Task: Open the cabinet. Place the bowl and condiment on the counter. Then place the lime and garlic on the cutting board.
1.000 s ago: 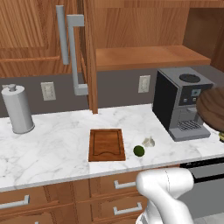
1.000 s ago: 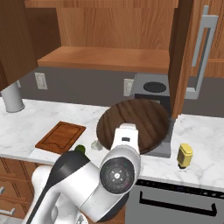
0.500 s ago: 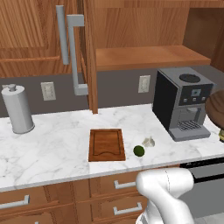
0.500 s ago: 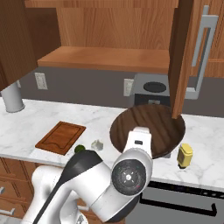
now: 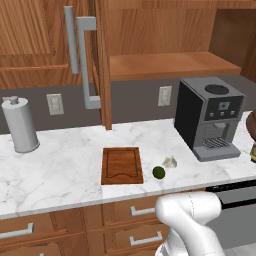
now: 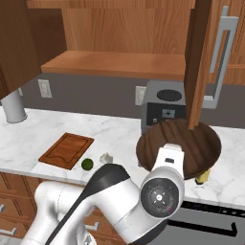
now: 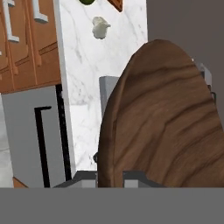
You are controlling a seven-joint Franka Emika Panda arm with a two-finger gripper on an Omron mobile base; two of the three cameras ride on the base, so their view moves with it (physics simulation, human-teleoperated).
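Observation:
The wide dark brown bowl (image 6: 184, 143) hangs over the counter (image 6: 119, 136) just right of the coffee machine, and my gripper (image 7: 109, 176) is shut on its near rim. The bowl (image 7: 166, 118) stands tilted on edge in the hand view. A small yellowish condiment (image 6: 204, 177) stands on the counter under the bowl's front edge. On the marble lie the lime (image 5: 158, 172) and the garlic (image 5: 170, 162), just right of the cutting board (image 5: 121, 165). The cabinet (image 5: 165, 35) stands open with its shelf bare.
A black coffee machine (image 5: 210, 117) stands at the back right. A tall grey cylinder (image 5: 20, 125) is at the far left. The open cabinet door (image 6: 206, 62) hangs edge-on above the bowl. A grey appliance front (image 7: 39, 135) sits below the counter edge.
The gripper has carried the bowl to the right, away from the front of the coffee machine. In the left base view only its rim still shows at the right edge.

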